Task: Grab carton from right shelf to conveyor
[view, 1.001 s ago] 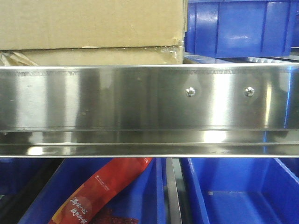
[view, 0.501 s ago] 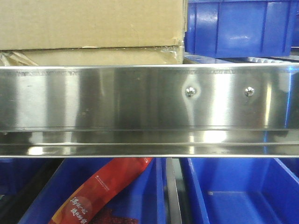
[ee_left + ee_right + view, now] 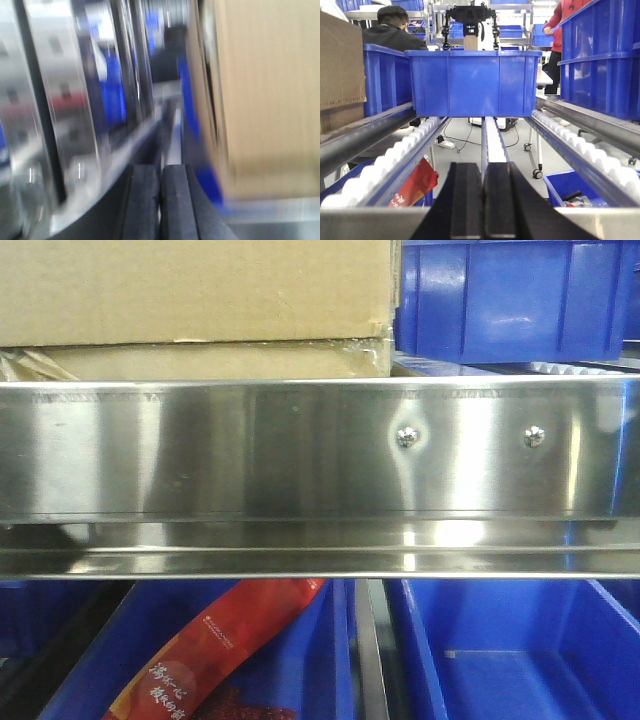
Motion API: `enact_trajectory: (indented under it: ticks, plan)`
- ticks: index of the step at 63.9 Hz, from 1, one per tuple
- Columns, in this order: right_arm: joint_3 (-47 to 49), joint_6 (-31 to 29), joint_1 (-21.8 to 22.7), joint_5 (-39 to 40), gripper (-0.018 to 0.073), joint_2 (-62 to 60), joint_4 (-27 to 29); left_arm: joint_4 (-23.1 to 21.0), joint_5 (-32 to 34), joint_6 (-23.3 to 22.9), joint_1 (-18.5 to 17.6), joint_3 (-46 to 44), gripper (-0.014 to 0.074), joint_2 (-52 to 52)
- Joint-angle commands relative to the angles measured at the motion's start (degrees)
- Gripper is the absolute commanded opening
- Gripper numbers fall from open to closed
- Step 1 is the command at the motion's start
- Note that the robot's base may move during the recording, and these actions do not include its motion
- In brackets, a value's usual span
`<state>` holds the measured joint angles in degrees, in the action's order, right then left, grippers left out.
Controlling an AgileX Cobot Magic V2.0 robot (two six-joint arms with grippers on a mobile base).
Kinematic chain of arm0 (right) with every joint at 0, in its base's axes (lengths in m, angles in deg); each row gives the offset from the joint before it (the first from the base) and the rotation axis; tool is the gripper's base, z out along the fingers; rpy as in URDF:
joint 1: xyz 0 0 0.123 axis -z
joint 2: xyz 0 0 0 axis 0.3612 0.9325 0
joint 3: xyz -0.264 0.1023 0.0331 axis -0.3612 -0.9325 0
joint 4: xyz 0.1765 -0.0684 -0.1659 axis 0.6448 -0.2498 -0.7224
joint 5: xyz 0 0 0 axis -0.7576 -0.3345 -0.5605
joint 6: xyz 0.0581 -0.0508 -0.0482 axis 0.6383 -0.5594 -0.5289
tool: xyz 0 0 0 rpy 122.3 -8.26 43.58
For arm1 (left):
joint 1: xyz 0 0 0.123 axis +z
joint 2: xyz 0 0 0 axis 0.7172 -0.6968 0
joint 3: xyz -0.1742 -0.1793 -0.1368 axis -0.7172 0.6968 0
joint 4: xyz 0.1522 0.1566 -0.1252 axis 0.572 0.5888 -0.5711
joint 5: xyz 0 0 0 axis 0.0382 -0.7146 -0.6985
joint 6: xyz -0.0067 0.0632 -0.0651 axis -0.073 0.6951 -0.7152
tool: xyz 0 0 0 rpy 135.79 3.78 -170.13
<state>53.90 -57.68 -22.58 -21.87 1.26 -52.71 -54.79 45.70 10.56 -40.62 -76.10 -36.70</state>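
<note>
A brown cardboard carton (image 3: 190, 300) sits on the shelf at the top left of the front view, behind a steel rail (image 3: 320, 450). In the blurred left wrist view the carton (image 3: 265, 100) fills the right side, close beside my left gripper (image 3: 160, 200), which is shut and empty. My right gripper (image 3: 483, 200) is shut and empty, low at the shelf's front edge. The carton's corner (image 3: 337, 65) shows at the far left of the right wrist view. Neither gripper shows in the front view.
A blue bin (image 3: 475, 82) stands on the roller lane (image 3: 395, 155) straight ahead of the right gripper. More blue bins (image 3: 605, 55) stand at the right and in the front view (image 3: 510, 300). A red packet (image 3: 210, 650) lies in a lower bin. People stand in the background.
The front view is nearly the same; only the reflections on the steel rail have shifted slightly.
</note>
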Motion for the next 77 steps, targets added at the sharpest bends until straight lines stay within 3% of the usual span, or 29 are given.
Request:
enact_trajectory:
  ticks: [1,14,19,24,36,43,51,61,77]
  plan:
    - [5.15,-0.14,0.09,-0.53,-0.0069,-0.14,0.16,-4.11,4.17,0.07,-0.12,-1.24,0.0002,0.23]
    - [20.37,-0.14,0.09,-11.82,-0.0064,2.41,0.16,-5.37,-9.19,0.07,-0.12,-16.5,0.0005,-1.68]
    - [25.44,-0.14,0.09,-13.33,0.0001,5.69,0.41,-5.37,-15.82,0.07,-0.12,-24.19,0.0035,-5.43]
    - [30.43,-0.14,0.09,-15.31,0.0158,8.84,2.48,-5.37,-18.4,0.07,-0.12,-29.86,0.0103,-9.33]
    - [37.3,-0.14,0.09,-18.03,0.0576,16.86,5.05,-5.37,-18.65,0.07,-0.6,-38.46,0.043,-20.0]
    - [39.08,-0.26,-0.42,-18.76,0.0558,20.41,5.2,-5.47,-22.29,0.07,-3.11,-42.67,0.055,-24.19]
    - [43.32,-0.26,-4.34,-19.99,0.0548,24.2,5.48,-5.37,-32.5,0.07,-7.83,-51.78,0.055,-30.89]
    - [51.52,-0.41,-13.51,-24.45,0.0548,32.34,6.86,-5.37,-41.83,0.07,-11.97,-63.93,0.0521,-40.87]
    - [67.29,-0.73,-29.96,-29.39,0.0548,51.05,6.88,-5.24,-59.17,-0.41,-12.26,-82.58,0.0518,-57.34]
